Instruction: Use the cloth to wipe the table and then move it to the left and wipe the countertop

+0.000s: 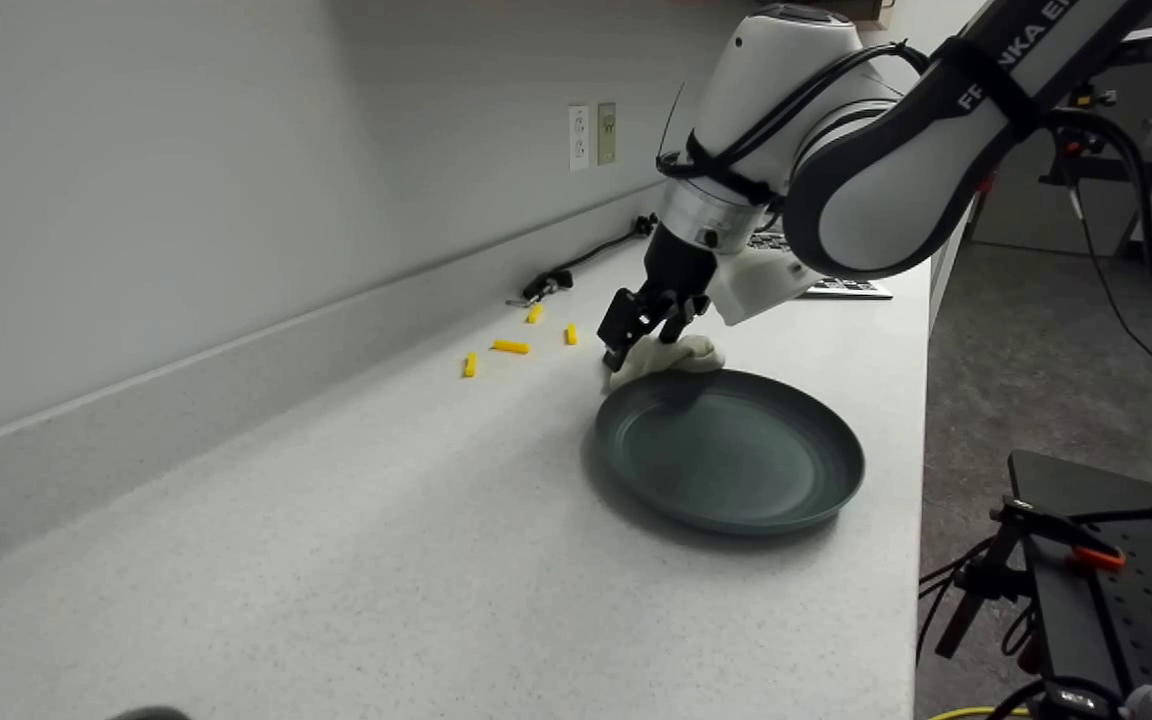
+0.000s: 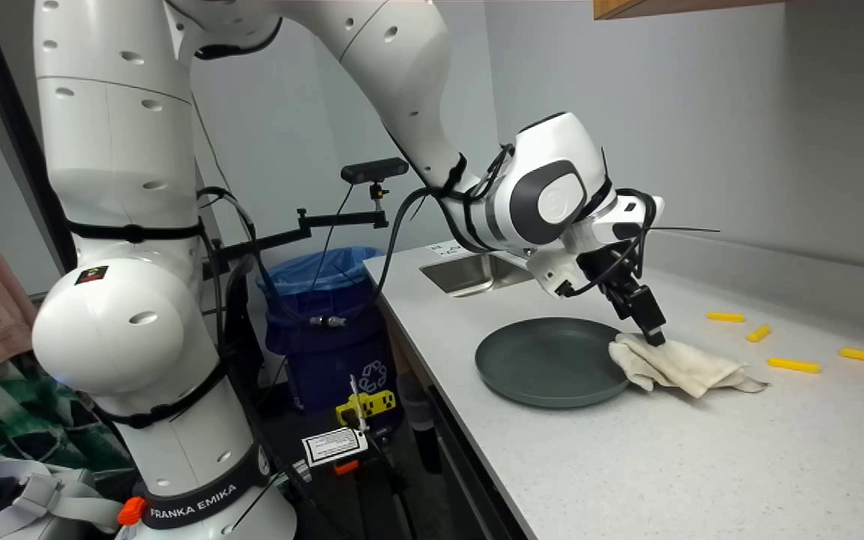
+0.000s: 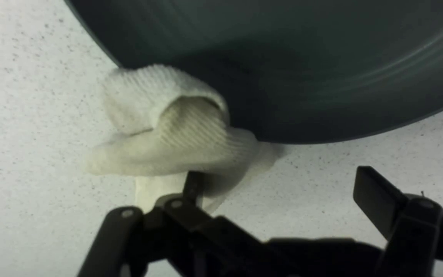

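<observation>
The off-white cloth (image 2: 691,367) lies rumpled on the white speckled counter (image 2: 739,465), the one surface that shows for both table and countertop. Its folds reach the rim of the dark plate in the wrist view, where the cloth (image 3: 183,142) fills the middle left. My gripper (image 3: 279,184) stands wide open and low over the counter. One of its fingers (image 3: 194,184) pokes in against the cloth, its tip partly covered by a fold. The opposite finger (image 3: 377,202) is off the cloth, above bare counter. In an exterior view the gripper (image 1: 644,346) points down at the cloth (image 1: 676,355), behind the plate.
A round dark grey-green plate (image 1: 731,450) sits beside the cloth near the counter's front edge. Several yellow pieces (image 1: 510,347) lie toward the backsplash (image 1: 266,345), with a black cable (image 1: 601,248) near them. A sink (image 2: 477,274) is set into the counter beyond the plate.
</observation>
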Controlling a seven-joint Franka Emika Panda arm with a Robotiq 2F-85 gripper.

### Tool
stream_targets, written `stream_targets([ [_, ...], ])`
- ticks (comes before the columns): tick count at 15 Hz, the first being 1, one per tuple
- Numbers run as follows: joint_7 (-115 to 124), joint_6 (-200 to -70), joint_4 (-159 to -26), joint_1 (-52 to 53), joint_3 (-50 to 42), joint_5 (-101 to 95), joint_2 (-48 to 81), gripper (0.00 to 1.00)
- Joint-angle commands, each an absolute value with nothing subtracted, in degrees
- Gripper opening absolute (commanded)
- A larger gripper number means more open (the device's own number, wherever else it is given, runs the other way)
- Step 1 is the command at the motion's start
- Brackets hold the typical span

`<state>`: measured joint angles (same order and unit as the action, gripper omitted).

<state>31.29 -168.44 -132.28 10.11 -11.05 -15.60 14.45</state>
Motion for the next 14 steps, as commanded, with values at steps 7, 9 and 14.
stream_targets([
  [7, 30.31, -166.93, -132.21, 10.04, -10.75, -15.44, 14.29, 1.0],
  [9, 30.45, -167.98, -132.3, 10.08, -10.76, -15.53, 14.58, 1.0],
  [14, 30.45, -167.93, -132.3, 10.08, -10.83, -15.53, 14.58, 1.0],
])
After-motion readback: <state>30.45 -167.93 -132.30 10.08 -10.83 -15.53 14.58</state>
